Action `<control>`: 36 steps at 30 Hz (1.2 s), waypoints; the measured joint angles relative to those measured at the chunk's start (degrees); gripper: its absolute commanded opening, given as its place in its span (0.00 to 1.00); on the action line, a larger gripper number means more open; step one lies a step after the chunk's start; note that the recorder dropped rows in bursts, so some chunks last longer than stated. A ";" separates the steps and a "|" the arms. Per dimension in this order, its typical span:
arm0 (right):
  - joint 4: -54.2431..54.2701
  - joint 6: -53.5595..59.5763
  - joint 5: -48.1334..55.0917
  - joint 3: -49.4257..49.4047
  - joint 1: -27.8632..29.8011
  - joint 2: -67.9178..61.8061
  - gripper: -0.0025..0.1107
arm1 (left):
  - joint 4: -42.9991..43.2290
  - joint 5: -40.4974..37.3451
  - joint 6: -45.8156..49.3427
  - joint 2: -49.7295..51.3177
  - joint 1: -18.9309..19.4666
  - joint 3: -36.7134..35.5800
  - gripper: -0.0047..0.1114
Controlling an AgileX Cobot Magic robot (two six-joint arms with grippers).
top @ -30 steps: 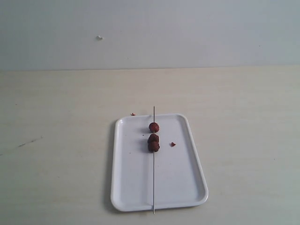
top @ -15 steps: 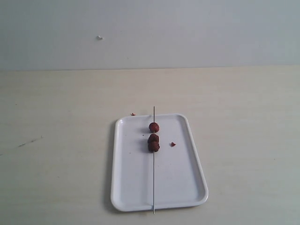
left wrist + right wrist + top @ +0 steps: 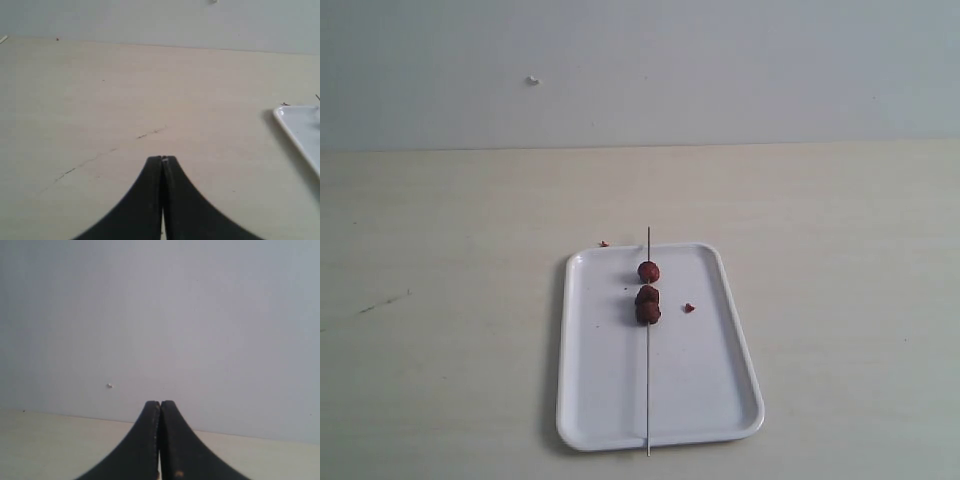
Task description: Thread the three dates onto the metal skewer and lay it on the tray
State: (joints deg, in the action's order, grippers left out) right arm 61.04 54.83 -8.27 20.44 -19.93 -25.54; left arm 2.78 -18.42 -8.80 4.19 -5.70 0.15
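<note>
The white tray (image 3: 700,400) lies on the table in the exterior view. Lengthwise across it rests the thin metal skewer (image 3: 648,385), both ends poking past the rim. The three dates (image 3: 647,295) sit threaded on its far half: one apart, two pressed together. Neither arm shows in the exterior view. My left gripper (image 3: 162,159) is shut with nothing in it, over bare table, a corner of the tray (image 3: 300,125) off to its side. My right gripper (image 3: 160,403) is shut and empty too, facing the pale wall.
A reddish crumb (image 3: 688,307) lies on the tray beside the dates and another crumb (image 3: 604,243) on the table just past the tray's far corner. A dark scratch (image 3: 382,302) marks the tabletop at the left. The grey wall (image 3: 640,70) stands behind the table.
</note>
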 measured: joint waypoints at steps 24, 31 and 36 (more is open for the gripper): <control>-0.21 0.00 15.75 0.00 12.27 15.03 0.02 | 0.00 0.00 0.00 0.00 0.00 0.00 0.04; -0.11 -3.03 15.97 -1.27 12.27 15.12 0.02 | 0.00 0.00 0.00 0.00 0.00 0.00 0.04; -9.85 -13.29 16.08 -3.99 12.27 15.12 0.02 | 0.00 0.00 0.00 0.00 0.00 0.00 0.04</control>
State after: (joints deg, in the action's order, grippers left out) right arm 51.19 41.54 7.82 16.45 -7.66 -10.42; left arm 2.78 -18.42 -8.80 4.19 -5.70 0.15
